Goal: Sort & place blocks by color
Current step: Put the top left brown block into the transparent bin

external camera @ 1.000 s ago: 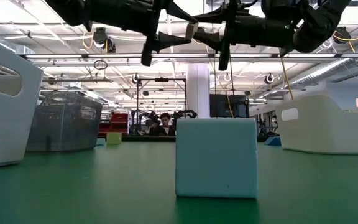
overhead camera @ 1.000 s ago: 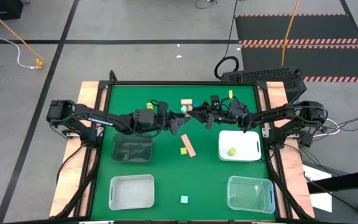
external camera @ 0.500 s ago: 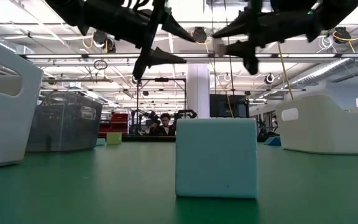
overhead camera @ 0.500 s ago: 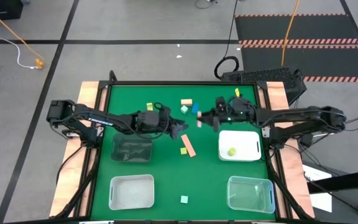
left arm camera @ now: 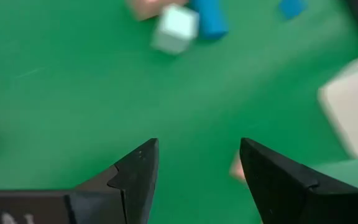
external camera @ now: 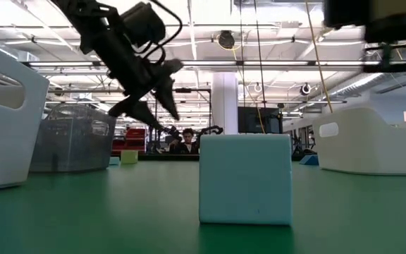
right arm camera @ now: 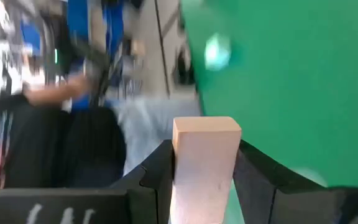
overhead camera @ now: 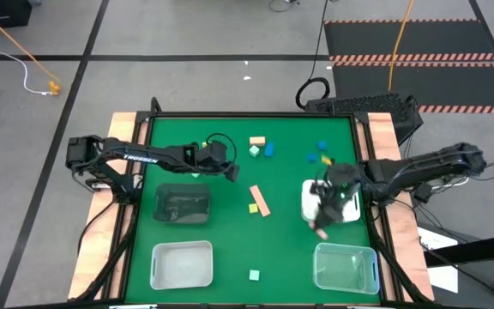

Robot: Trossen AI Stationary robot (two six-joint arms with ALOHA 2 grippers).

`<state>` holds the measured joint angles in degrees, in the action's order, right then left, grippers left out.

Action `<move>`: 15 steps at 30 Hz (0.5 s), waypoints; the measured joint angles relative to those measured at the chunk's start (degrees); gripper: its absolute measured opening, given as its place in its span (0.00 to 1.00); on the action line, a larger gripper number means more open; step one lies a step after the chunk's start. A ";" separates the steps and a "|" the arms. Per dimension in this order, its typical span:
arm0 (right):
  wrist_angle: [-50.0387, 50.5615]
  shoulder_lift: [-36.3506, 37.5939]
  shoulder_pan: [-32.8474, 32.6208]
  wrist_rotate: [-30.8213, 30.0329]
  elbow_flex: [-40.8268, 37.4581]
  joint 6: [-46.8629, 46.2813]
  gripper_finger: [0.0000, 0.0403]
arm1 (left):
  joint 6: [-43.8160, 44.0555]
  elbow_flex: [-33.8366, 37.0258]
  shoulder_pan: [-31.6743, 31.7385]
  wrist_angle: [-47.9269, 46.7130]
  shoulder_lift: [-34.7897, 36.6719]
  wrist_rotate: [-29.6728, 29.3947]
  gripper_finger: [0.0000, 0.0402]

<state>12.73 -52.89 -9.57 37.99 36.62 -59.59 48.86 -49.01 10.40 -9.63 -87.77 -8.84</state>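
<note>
Jaws, right gripper (right arm camera: 205, 180): closing on 1 salmon-tan block (right arm camera: 205, 163), which is standing clamped between both fingers with its upper end showing clear above them. Jaws, left gripper (left arm camera: 197, 165): standing apart, holding nothing.

Item 1, salmon-tan block: being carried above the table at the near edge of the white tray (overhead camera: 350, 190), between that tray and the clear bin (overhead camera: 346, 267) nearer the front.

Item 2, white tray: already holding 1 yellow-green piece (overhead camera: 322, 209). Judging by colour, the tan block does not belong with it, so a different bin is probably wanted.

Item 3, remaining blocks, placed from the white tray: 1 tan bar (overhead camera: 261, 202) and 1 yellow-green block (overhead camera: 253, 208) lying together toward the table's middle; 1 mint cube (overhead camera: 255, 151), 1 blue block (overhead camera: 268, 150) and 1 tan block (overhead camera: 257, 140) grouped farther back; 2 blue pieces (overhead camera: 322, 147) behind the tray; 1 mint cube (overhead camera: 254, 275) alone near the front edge.

Item 4, left gripper: on the move, across the table from the white tray, beside the dark tray (overhead camera: 183, 204).

Handling note: the step is going well if the block is kept upright in the grip, centred over the chosen bin's opening, lowered inside the rim before the fingers are parted, and not dropped from height, since a small block is likely to bounce out.
</note>
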 joint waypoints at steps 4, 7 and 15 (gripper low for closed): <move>-0.48 -1.04 -9.19 -0.25 0.00 -7.45 0.28 | -0.04 0.00 2.38 -5.42 0.00 -0.02 0.56; -0.49 -1.64 -13.70 -0.79 0.00 -11.62 0.28 | -1.11 0.00 4.38 -7.78 0.00 -0.02 0.56; 5.81 -4.39 -21.95 -1.94 0.00 -12.22 0.28 | 1.02 0.00 9.98 -10.60 0.04 -0.08 0.56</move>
<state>18.54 -57.29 -31.52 36.05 36.62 -71.81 49.88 -49.01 20.38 -20.23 -87.72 -8.92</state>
